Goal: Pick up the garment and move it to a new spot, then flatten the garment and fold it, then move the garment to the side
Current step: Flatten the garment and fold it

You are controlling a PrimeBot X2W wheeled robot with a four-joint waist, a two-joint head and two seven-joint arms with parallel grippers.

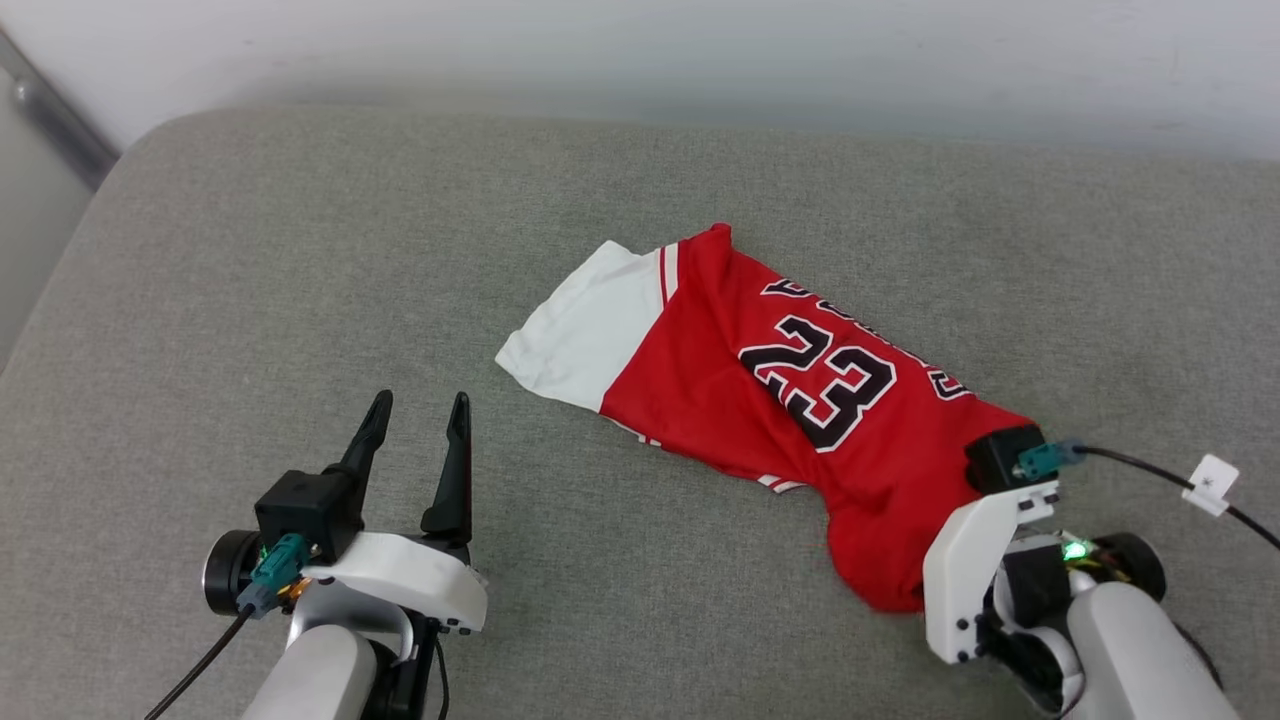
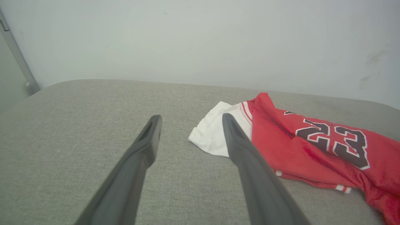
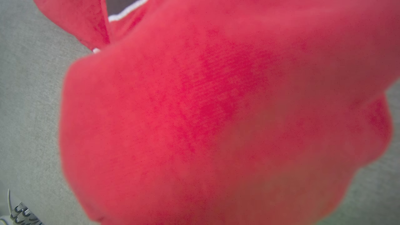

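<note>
The garment [image 1: 800, 400] is a red shirt with a white sleeve and a black "23", lying crumpled on the grey cushioned surface [image 1: 300, 250]. Its white sleeve points toward the far left. The near red end is bunched up over my right gripper, whose white wrist housing [image 1: 965, 560] shows at the lower right. Its fingers are hidden in the cloth and shut on it. Red fabric [image 3: 200, 125] drapes right over the right wrist camera. My left gripper [image 1: 420, 400] stands open and empty, left of the sleeve [image 2: 215, 134] and apart from it.
A pale wall [image 1: 640, 50] runs behind the cushion's far edge. A metal rail [image 1: 50, 120] sits at the far left corner. A black cable with a white tag [image 1: 1210, 483] trails right from my right wrist. Bare cushion stretches to the left and far side.
</note>
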